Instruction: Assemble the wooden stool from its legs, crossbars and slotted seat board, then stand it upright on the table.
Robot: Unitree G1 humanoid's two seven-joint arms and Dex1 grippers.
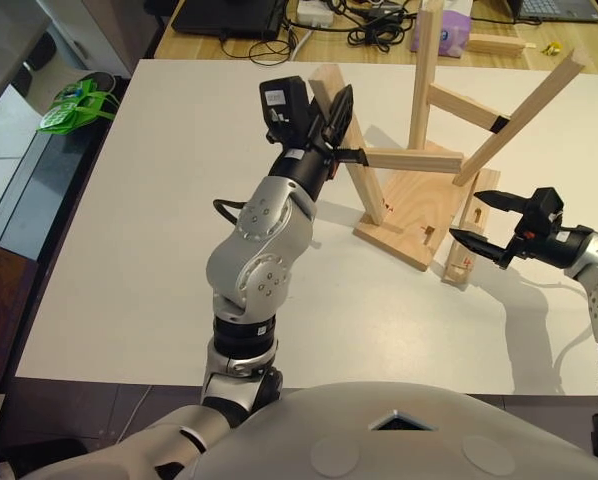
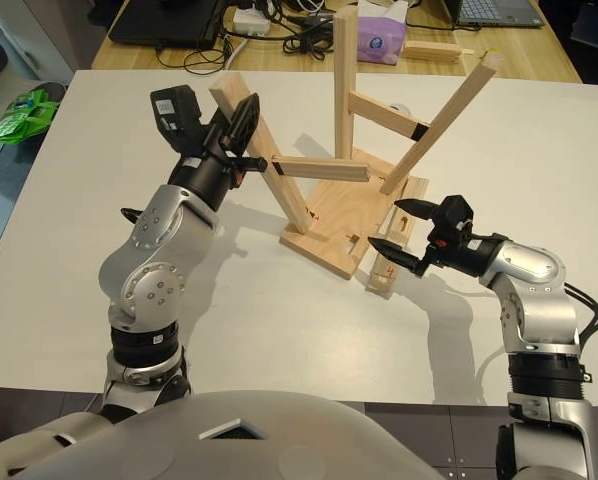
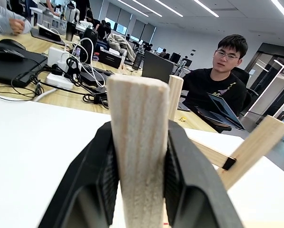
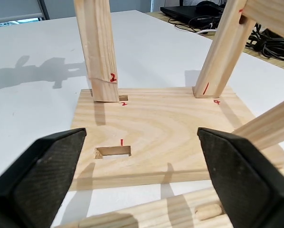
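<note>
Seat board (image 2: 344, 215) lies flat, centre-right on the white table (image 1: 129, 250). It's pale grained wood and the legs are square-section sticks. Three legs stand in it, long axes pointing up-frame: upright leg (image 1: 424, 70) near vertical, left leg (image 1: 369, 190) and right leg (image 1: 524, 115) leaning outward. Left gripper (image 1: 331, 112) is clenched on the left leg near its top end. Loose leg (image 2: 382, 280) lies flat along the board's right edge. One rectangular slot (image 4: 113, 151) holds nothing. Right gripper (image 1: 469, 217) is released, jaws spread, just beside the loose leg.
</note>
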